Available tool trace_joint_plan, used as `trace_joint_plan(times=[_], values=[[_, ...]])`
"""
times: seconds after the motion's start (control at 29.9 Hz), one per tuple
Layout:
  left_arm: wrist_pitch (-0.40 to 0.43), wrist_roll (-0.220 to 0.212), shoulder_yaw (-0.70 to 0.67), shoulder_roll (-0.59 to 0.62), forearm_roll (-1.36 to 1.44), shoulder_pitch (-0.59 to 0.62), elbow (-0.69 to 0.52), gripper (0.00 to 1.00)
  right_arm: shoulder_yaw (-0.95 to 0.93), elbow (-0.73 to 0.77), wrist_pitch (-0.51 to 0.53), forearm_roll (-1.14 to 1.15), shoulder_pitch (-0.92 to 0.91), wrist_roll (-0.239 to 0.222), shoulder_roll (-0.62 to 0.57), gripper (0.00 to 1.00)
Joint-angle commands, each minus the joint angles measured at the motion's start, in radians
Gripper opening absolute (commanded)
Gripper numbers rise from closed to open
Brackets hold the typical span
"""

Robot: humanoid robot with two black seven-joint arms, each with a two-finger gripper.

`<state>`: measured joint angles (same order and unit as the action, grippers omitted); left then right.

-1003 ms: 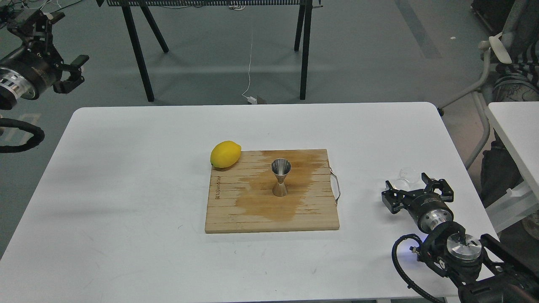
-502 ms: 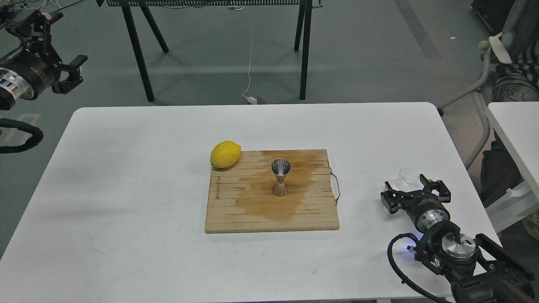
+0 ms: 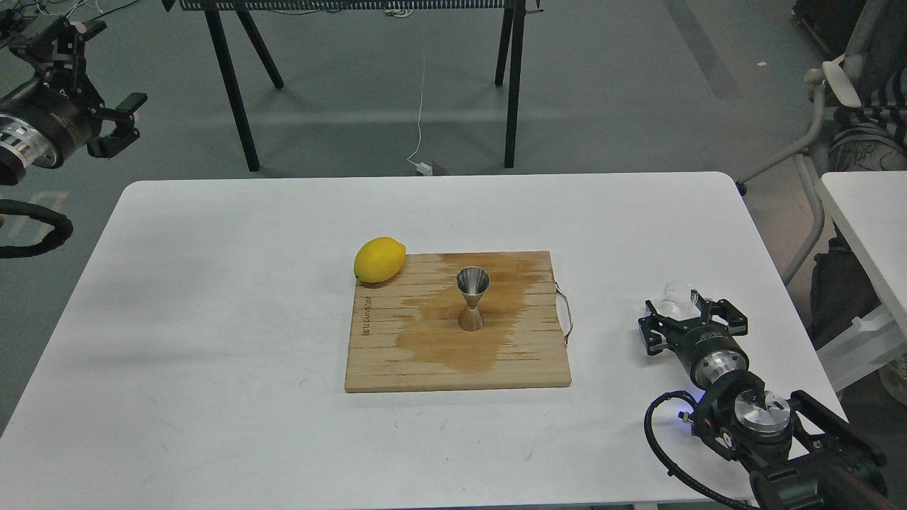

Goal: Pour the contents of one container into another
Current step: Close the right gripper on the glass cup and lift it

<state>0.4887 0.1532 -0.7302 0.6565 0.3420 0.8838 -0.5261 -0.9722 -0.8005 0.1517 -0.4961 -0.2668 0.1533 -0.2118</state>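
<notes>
Head view, right hand (image 3: 679,309) nearer glass cup (image 3: 674,296)

L pincer (image 3: 117,120) raised far left, fingers spread; R pincer (image 3: 686,308) low at right, fingers spread.

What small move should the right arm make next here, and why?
Probably close the right gripper on the clear glass cup before any lift. The cup sits between its spread fingers at the table's right side, apparently not yet clamped, while the jigger stands upright on the wooden board, well to its left. The left gripper hangs off the table, so it plays no part.
</notes>
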Motion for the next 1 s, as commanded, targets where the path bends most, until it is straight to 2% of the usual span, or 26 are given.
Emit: trace_joint_plan(times=[0.0, 0.03, 0.2, 0.3, 0.57, 0.84, 0.97], values=[[0.0, 0.0, 0.0, 0.002, 0.0, 0.0, 0.0, 1.0, 0.001, 0.001, 0.0, 0.007, 0.0, 0.0, 0.002, 0.46], [0.0, 0.0, 0.0, 0.003, 0.0, 0.0, 0.0, 1.0, 0.001, 0.001, 0.0, 0.007, 0.0, 0.0, 0.003, 0.45], [0.0, 0.0, 0.0, 0.011, 0.0, 0.0, 0.0, 1.0, 0.001, 0.001, 0.0, 0.011, 0.0, 0.002, 0.003, 0.27], [0.0, 0.0, 0.0, 0.011, 0.0, 0.0, 0.0, 1.0, 0.0, -0.005, 0.003, 0.014, 0.0, 0.002, 0.003, 0.22], [0.0, 0.0, 0.0, 0.011, 0.0, 0.001, 0.0, 1.0, 0.0, -0.09, 0.005, 0.019, 0.0, 0.003, 0.002, 0.2], [0.0, -0.001, 0.0, 0.011, 0.0, 0.007, 0.0, 1.0, -0.005, -0.299, -0.081, 0.1, 0.0, 0.008, -0.055, 0.18], [0.0, 0.0, 0.0, 0.011, 0.0, 0.009, 0.0, 1.0, -0.006, -0.405, -0.144, 0.157, -0.003, 0.003, -0.086, 0.1]])
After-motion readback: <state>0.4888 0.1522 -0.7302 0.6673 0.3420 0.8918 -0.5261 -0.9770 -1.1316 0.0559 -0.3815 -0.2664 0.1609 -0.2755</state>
